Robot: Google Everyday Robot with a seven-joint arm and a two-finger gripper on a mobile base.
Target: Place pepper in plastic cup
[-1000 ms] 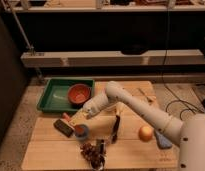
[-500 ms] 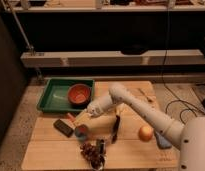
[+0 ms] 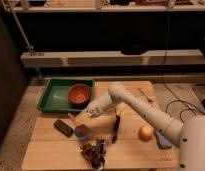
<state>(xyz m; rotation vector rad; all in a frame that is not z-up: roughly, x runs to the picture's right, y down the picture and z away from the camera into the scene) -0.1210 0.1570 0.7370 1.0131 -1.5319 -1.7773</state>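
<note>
Gripper (image 3: 82, 118) hangs just above the plastic cup (image 3: 81, 131) on the bench (image 3: 51, 150); jaws' state can't be told. Pepper (image 3: 72, 118) shows beside it, whether held or not is unclear.

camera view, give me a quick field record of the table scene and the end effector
end effector: low over the table's left-middle, just right of the dark sponge
pepper: at the end effector's tip, grip not clear
plastic cup: upright on the table, directly below the end effector
dark sponge: flat on the table, left of the cup
green tray: back left, holds the orange-red bowl
round fruit: right side of the table
</note>
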